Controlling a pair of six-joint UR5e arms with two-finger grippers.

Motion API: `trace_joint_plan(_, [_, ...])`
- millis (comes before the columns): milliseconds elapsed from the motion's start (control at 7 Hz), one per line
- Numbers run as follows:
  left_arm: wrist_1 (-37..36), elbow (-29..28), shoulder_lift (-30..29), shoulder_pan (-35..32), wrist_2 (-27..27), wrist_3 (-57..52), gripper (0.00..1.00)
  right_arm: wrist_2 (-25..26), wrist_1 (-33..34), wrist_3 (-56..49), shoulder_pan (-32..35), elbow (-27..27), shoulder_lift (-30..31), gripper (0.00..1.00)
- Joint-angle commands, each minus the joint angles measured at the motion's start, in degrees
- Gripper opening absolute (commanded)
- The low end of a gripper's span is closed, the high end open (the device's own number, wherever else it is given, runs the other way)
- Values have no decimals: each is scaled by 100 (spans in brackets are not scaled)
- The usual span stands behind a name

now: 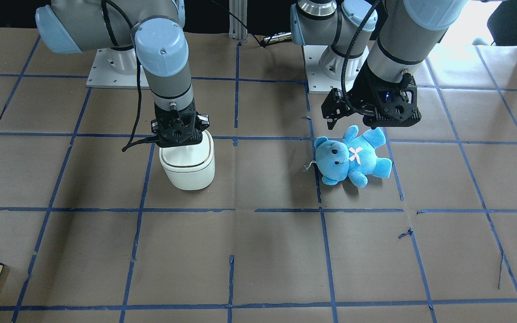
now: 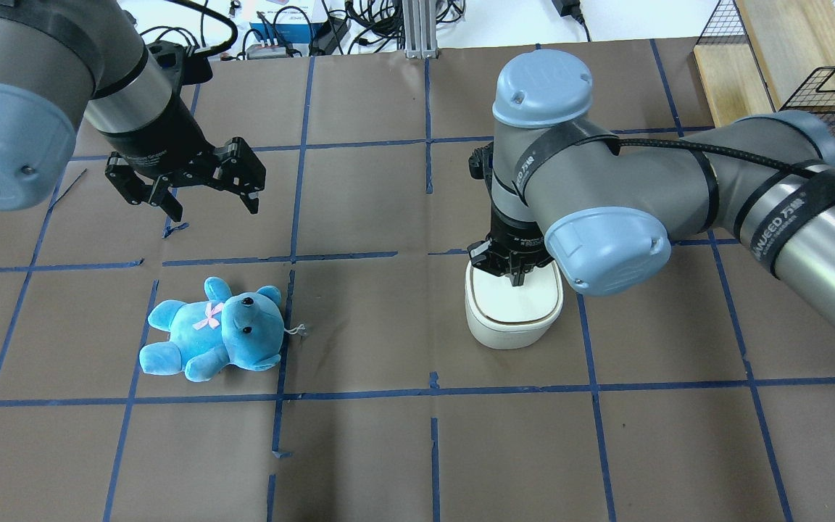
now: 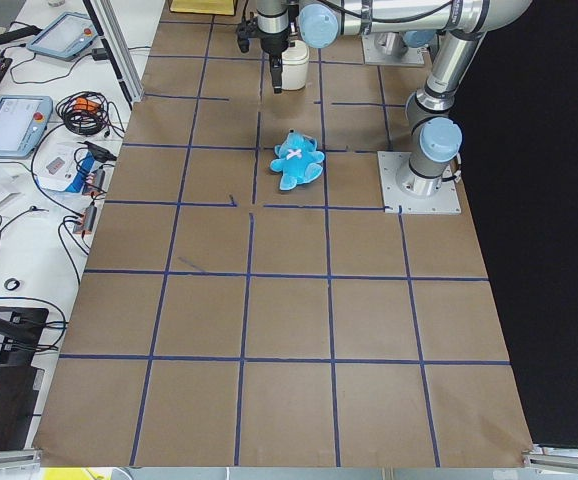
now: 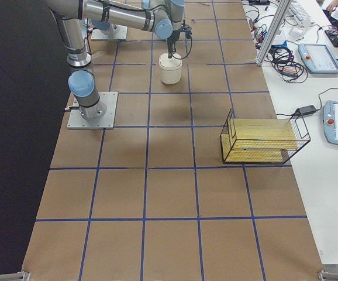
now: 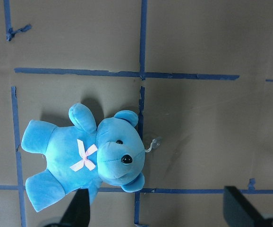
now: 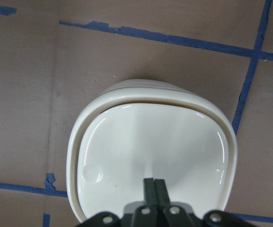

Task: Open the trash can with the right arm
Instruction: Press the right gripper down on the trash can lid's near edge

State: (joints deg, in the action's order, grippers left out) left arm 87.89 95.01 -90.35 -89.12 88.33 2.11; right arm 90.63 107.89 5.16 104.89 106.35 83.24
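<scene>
The cream-white trash can (image 2: 512, 322) stands on the brown table, with its lid (image 6: 150, 137) lying down flat inside the rim. It also shows in the front view (image 1: 189, 172). My right gripper (image 6: 154, 185) points straight down over the lid's near edge. Its fingers are pressed together and the tips are at the lid's surface. In the overhead view the right gripper (image 2: 515, 279) is partly hidden by the arm's own wrist. My left gripper (image 2: 213, 210) is open and empty, and hovers above a blue teddy bear (image 2: 207, 337).
The blue teddy bear (image 5: 84, 156) lies on the table on my left side, apart from the can. A black wire basket with a wooden board (image 4: 262, 140) stands near the table's right edge. The arm bases (image 1: 106, 67) are bolted at the robot's side of the table.
</scene>
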Motion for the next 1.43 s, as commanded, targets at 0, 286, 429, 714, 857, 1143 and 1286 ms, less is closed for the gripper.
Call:
trace_joint_plan(0, [0,0,0,0,0,0,100,-2,39,-32,-38,148,-10,4])
trace_joint_plan(286, [0,0,0,0,0,0,100,-11,92,-32,-38,176,-19,4])
trace_joint_plan(429, [0,0,0,0,-9,0,100,-19,109,-24,-38,184,-36,5])
trace_joint_plan(714, [0,0,0,0,0,0,100,-19,215,-32,-38,246,-54,5])
trace_joint_plan(857, [0,0,0,0,0,0,100,-11,223,-32,-38,229,-54,5])
trace_joint_plan(1143, [0,0,0,0,0,0,100,42,311,-24,-73,106,16,6])
trace_joint_plan(1286, [0,0,0,0,0,0,100,68,259,-41,-126,36,60,6])
